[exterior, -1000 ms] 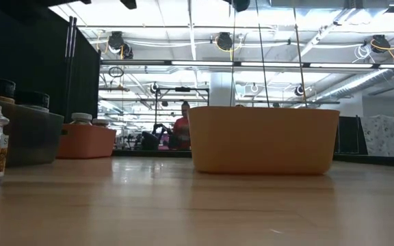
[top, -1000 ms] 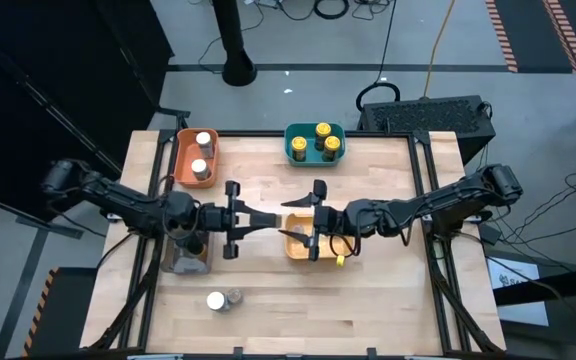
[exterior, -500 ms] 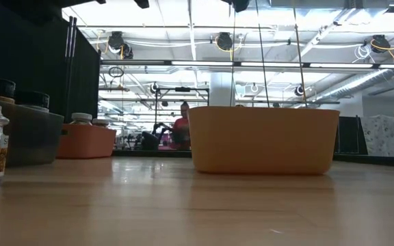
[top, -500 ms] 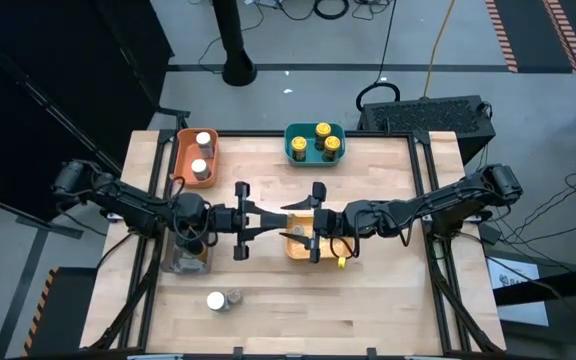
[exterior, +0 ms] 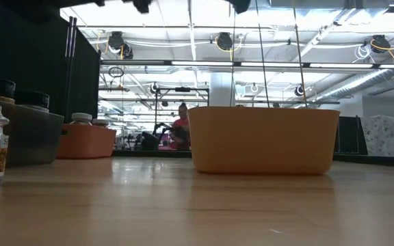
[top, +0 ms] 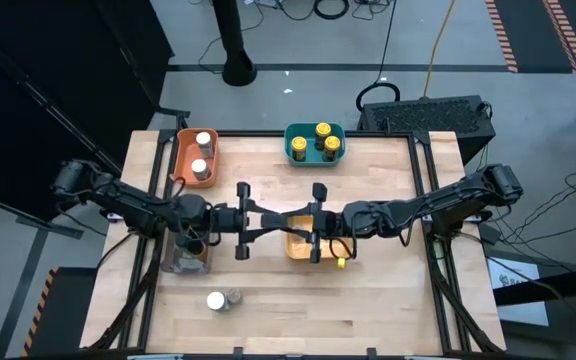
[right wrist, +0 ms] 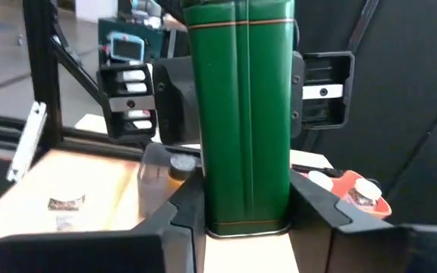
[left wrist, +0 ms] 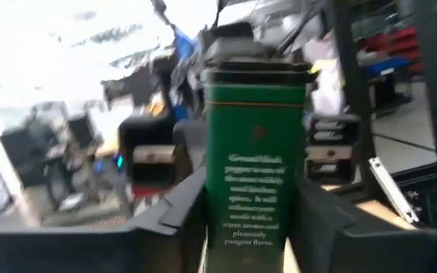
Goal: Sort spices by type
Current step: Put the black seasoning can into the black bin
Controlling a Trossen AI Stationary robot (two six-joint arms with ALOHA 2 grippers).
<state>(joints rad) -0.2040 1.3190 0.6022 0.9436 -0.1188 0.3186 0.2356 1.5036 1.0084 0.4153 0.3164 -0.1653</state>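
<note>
Green tin point(right wrist: 240, 114), tall, dark-capped, is held in the air over the middle of the worktop point(top: 368, 300), above the yellow bin point(top: 298, 248). The step looks like a hand-over. The left claw point(left wrist: 250, 227), reaching in from 9 o'clock, has its fingers against the tin's sides. The right claw point(right wrist: 241, 220), in from 3 o'clock, pinches the same tin. Next, I judge, the left must let go cleanly before the right carries it off to a bin. A second ago the right claw stood spread and the left was further toward 9 o'clock.
</note>
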